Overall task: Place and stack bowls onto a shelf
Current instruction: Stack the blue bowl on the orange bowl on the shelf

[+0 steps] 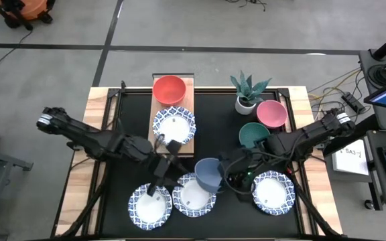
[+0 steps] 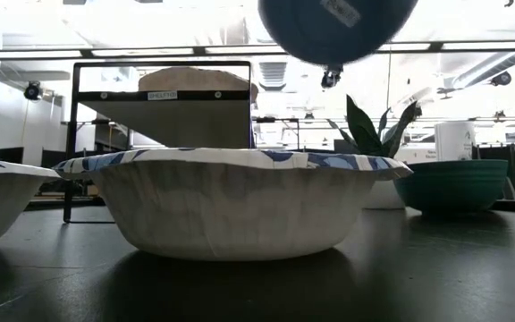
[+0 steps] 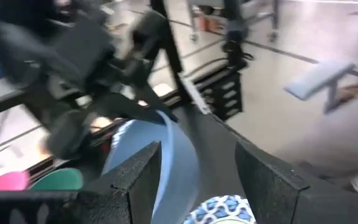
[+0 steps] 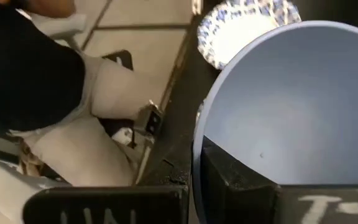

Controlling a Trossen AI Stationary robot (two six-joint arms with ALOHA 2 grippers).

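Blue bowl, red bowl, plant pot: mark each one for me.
blue bowl [image 1: 208,173], high view, on its inner wall.
red bowl [image 1: 169,89], high view, centre of its inside.
plant pot [image 1: 246,105], high view, on its white rim.

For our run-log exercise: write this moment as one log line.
right gripper: shut on blue bowl, lifted | left gripper: open, near dishes | shelf: red bowl, one dish
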